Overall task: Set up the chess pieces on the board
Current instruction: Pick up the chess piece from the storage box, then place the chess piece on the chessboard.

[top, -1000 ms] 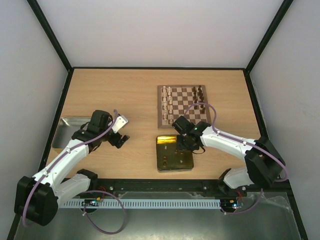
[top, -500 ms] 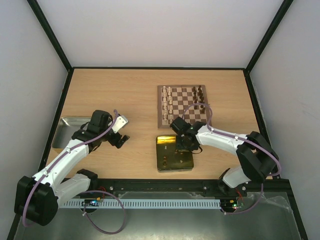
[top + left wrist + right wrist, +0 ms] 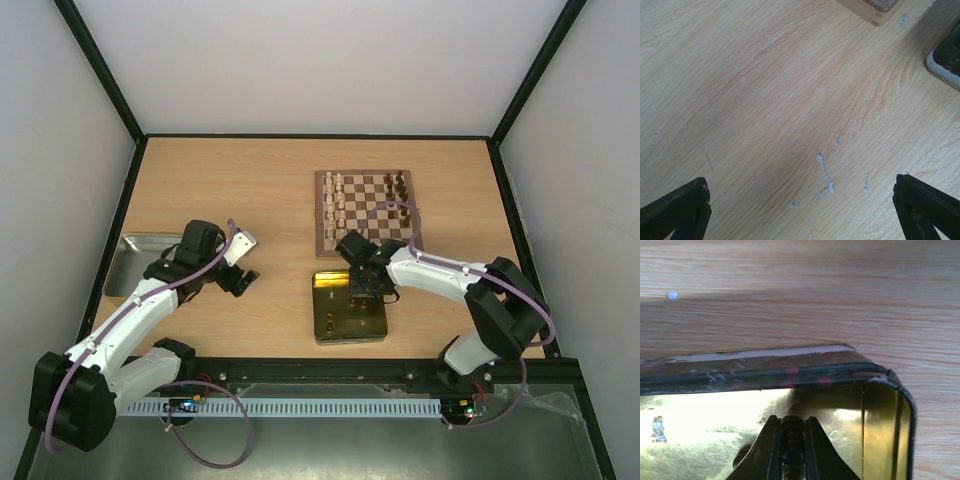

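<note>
The chequered board lies at the back right of the table, with cream pieces along its left side and dark pieces on its right. My right gripper is down in the gold tin, shut on a dark brown piece held between its two fingers. Another dark piece lies in the tin beside it. A few small pieces show on the tin floor. My left gripper is open and empty over bare table, its fingertips wide apart.
A grey metal tray sits at the left table edge, beside my left arm. The gold tin's far rim and right corner wall stand close round my right fingers. A board corner shows in the left wrist view.
My right gripper has moved left from the tin's right edge to further inside it. The left arm has not moved.
</note>
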Controlling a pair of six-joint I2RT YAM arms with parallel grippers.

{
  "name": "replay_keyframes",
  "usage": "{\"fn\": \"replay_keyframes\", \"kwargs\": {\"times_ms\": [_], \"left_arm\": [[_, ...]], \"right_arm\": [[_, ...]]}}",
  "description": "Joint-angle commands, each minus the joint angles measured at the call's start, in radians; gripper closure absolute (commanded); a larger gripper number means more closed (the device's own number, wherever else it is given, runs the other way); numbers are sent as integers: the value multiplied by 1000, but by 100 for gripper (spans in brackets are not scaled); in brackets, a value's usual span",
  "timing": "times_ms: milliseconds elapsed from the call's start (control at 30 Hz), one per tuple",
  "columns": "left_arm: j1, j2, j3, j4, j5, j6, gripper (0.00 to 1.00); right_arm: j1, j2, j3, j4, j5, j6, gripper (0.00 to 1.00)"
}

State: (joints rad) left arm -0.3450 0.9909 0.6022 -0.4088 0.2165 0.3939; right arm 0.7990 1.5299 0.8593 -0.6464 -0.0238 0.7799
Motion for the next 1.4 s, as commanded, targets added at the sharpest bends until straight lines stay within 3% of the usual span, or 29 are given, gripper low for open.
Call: {"fn": "replay_keyframes", "kwargs": {"times_ms": [0,267,467,933,1367], "left_arm": [[-6,4,-13,9,2,0,1],[-6,-6,-15,10,2,-1,1],[-6,-8,-15,9,15,1,1],[-6,-40,-20,5,23,5,1],[-8,-46,-19,4,29,7,1]], "right_arm": [[1,-41,44,-64,63,7,94],[-11,-64,126,-163,95,-19,95],[-133,-57,248,-224,102,-85,94],[-289,237,538,-259,168,-139,94],[-395,338,561,-214,178,-169,94]]}}
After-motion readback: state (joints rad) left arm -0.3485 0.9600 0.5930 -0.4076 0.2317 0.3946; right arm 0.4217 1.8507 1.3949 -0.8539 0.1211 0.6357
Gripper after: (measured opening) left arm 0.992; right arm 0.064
